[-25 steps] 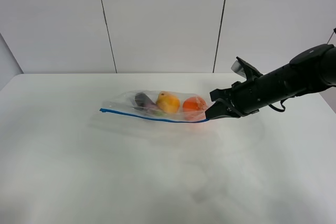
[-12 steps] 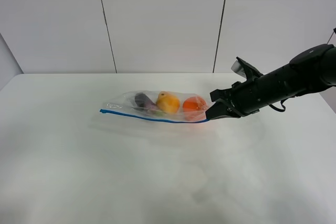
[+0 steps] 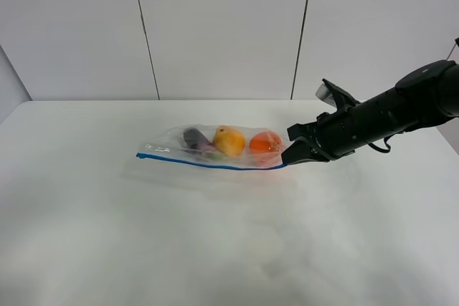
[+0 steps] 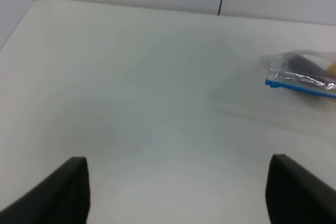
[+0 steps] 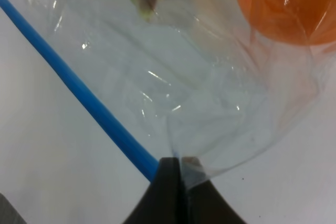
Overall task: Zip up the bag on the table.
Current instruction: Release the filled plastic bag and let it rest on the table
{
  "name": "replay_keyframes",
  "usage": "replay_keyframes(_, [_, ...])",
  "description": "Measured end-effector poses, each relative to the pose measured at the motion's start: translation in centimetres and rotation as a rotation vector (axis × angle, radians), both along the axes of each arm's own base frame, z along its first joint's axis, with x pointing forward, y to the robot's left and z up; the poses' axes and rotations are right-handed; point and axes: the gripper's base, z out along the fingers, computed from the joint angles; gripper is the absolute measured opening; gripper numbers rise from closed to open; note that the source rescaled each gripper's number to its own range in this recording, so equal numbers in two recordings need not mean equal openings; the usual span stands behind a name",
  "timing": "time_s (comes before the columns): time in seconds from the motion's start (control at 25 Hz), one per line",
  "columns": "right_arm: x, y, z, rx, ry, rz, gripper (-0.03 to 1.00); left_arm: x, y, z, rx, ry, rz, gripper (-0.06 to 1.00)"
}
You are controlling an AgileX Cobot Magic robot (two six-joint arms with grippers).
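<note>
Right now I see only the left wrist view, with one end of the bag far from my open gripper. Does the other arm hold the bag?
Observer: Yes. The right gripper is shut on the bag, at the corner where the blue zipper strip ends.
Operator: What lies inside, near that corner?
Observer: An orange fruit is nearest it, then a yellow fruit, then a dark purple piece toward your end.
Operator: Does the high camera show my gripper?
Observer: No. The exterior high view shows only the right arm, reaching in from the right. The left gripper is outside that view.
</note>
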Motion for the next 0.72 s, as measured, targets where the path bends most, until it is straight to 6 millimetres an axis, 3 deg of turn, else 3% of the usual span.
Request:
replay_keyframes(0.36, [0.0,0.0,0.0,0.000,0.000,0.000,0.00,1.5,-0.2,-3.0,-0.032,0.111,-0.022,1.00])
replay_keyframes(0.72, [0.0,0.0,0.0,-0.002,0.000,0.002,0.00,1.7,-0.5,-3.4,-0.051,0.125,-0.054,1.00])
